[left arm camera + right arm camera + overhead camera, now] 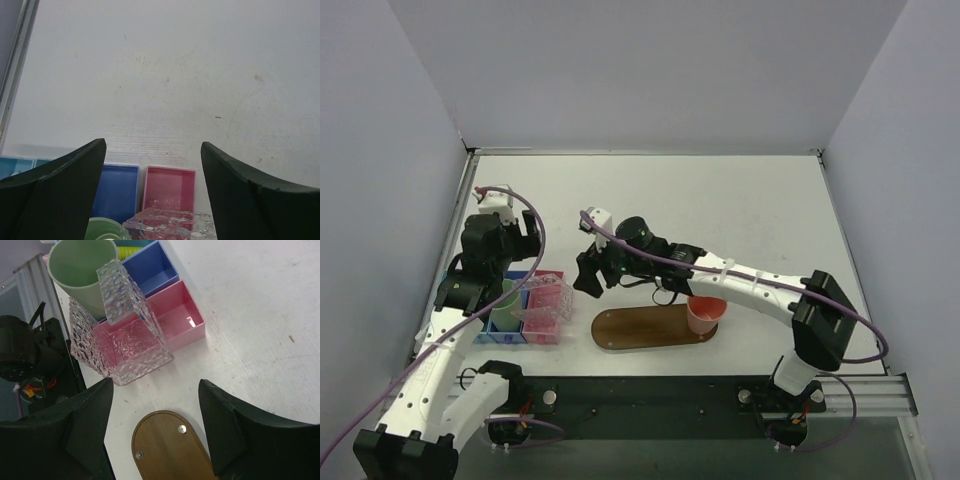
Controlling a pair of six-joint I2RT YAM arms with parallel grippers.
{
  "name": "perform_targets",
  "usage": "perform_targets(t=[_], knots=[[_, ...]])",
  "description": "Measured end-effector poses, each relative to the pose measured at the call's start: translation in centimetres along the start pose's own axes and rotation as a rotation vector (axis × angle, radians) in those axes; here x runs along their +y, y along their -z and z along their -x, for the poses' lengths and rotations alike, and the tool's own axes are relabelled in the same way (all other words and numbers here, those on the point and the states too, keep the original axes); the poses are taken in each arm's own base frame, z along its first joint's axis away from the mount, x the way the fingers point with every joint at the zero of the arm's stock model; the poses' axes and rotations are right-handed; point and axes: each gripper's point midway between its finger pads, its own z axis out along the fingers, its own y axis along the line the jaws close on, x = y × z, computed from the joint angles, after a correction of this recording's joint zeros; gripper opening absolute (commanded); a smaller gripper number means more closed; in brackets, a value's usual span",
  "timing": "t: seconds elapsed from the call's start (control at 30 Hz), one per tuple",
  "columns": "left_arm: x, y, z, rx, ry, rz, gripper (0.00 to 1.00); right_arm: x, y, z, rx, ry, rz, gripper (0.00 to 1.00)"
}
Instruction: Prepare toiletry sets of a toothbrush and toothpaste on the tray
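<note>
The brown oval wooden tray [640, 329] lies near the table's front edge, with a pink cup [706, 314] standing on its right end. My right gripper [588, 274] is open and empty, hovering above the tray's left end [167, 447]. Its fingers straddle the tray's rounded tip in the right wrist view [155, 385]. My left gripper [528, 240] is open and empty above the far end of the bins; in the left wrist view [153, 145] it faces bare table. No toothbrush or toothpaste shows clearly in any view.
A blue bin [512, 300] and a pink bin [545, 325] sit left of the tray. A green cup [80, 270] and a clear textured cup [125, 335] lying on its side rest on them. Both cups also show in the left wrist view [170, 222]. Grey walls enclose the table.
</note>
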Motion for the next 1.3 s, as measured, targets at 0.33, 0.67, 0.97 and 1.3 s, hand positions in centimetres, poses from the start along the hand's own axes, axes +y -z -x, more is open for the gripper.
perform_targets(t=[0.33, 0.67, 0.97, 1.3], knots=[[2.3, -0.5, -1.3, -0.007, 0.022, 0.067, 0.87, -0.5, -6.3, -1.9, 0.016, 0.073, 0.073, 0.56], [2.3, -0.2, -0.6, -0.034, 0.019, 0.063, 0.87, -0.2, -8.2, -2.1, -0.022, 0.134, 0.136, 0.48], [1.9, -0.2, -0.8, -0.028, 0.015, 0.039, 0.87, 0.4, -9.3, -2.0, -0.064, 0.166, 0.193, 0.42], [1.8, -0.3, -0.8, -0.025, 0.014, 0.034, 0.87, 1.0, -9.3, -1.8, -0.069, 0.180, 0.231, 0.28]])
